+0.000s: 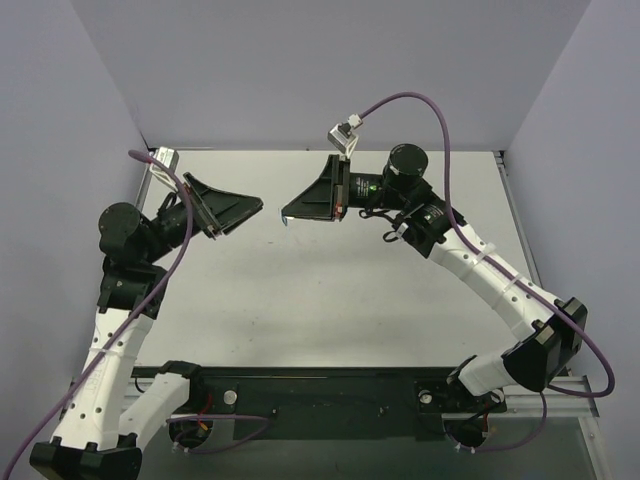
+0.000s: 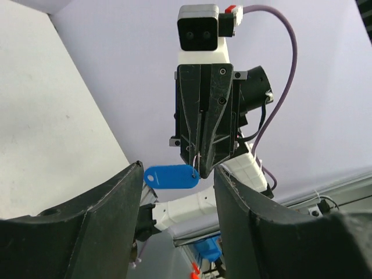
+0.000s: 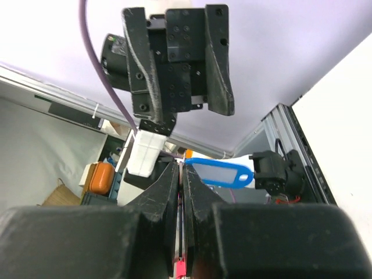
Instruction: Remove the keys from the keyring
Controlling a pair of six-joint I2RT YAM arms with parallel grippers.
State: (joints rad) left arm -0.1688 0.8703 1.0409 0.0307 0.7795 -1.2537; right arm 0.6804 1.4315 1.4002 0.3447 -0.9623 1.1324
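Both grippers hang in the air above the table, facing each other tip to tip. My right gripper (image 1: 287, 216) is shut on the thin metal of the keyring (image 3: 183, 156). The blue oblong tag (image 3: 223, 173) sticks out sideways from its fingertips. In the left wrist view the tag (image 2: 171, 176) hangs at the tip of the shut right gripper (image 2: 201, 166). My left gripper (image 1: 243, 218) is open and empty, its fingers (image 2: 116, 203) spread just short of the tag without touching it. I cannot make out the tiny silver key. It may be hidden between the right fingers.
The white table (image 1: 330, 290) lies below both arms, with pale lavender walls behind and at the sides. A metal frame rail (image 1: 515, 210) runs along the table's right edge. A purple cable (image 1: 440, 110) loops above the right arm.
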